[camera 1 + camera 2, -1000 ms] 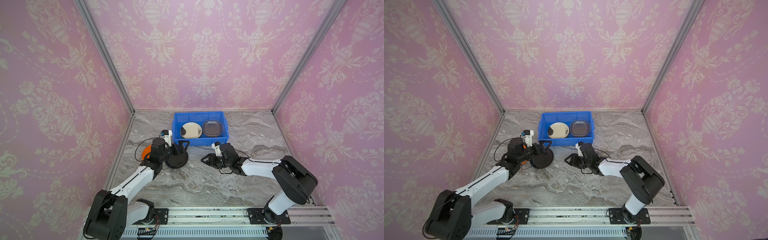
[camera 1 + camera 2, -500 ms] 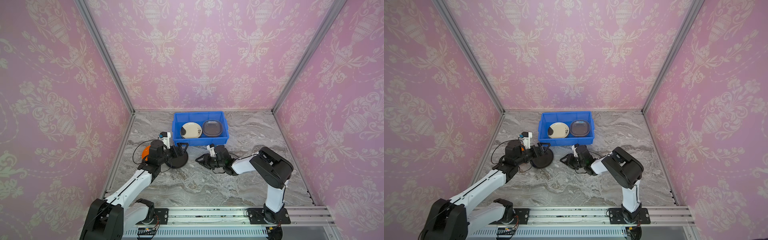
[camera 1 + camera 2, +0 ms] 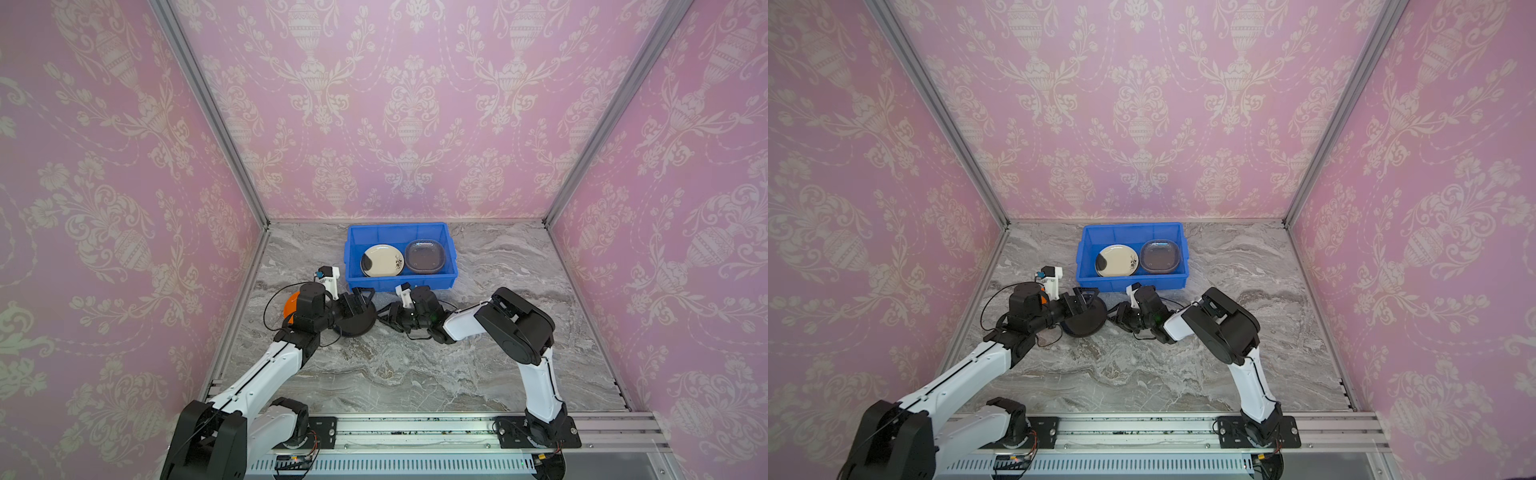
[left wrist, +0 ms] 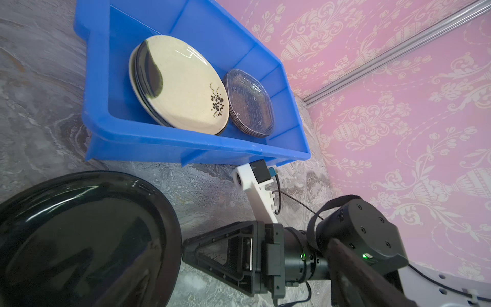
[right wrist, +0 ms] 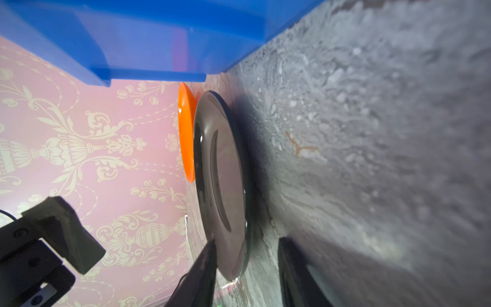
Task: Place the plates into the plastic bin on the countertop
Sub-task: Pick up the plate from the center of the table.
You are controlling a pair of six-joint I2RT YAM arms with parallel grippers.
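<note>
Black plate point(image 5: 220, 186) looks stiff, slick, chippable, so I'd pinch its 3 o'clock rim. My right gripper point(image 5: 248, 242) is parted astride it, left gripper point(image 3: 359, 303) gaping.

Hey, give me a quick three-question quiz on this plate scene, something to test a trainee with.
1. True or false: the round black plate lies inside the bright blue plastic bin.
2. Which plate tops the stack beside the smoky glass rounded-square plates in the bin? A) green B) round cream plate with dark flower marks C) red
3. How many plates lie on the grey marble countertop outside the bin?
Key: 1 false; 2 B; 3 two, the black one and the round orange plate.
</note>
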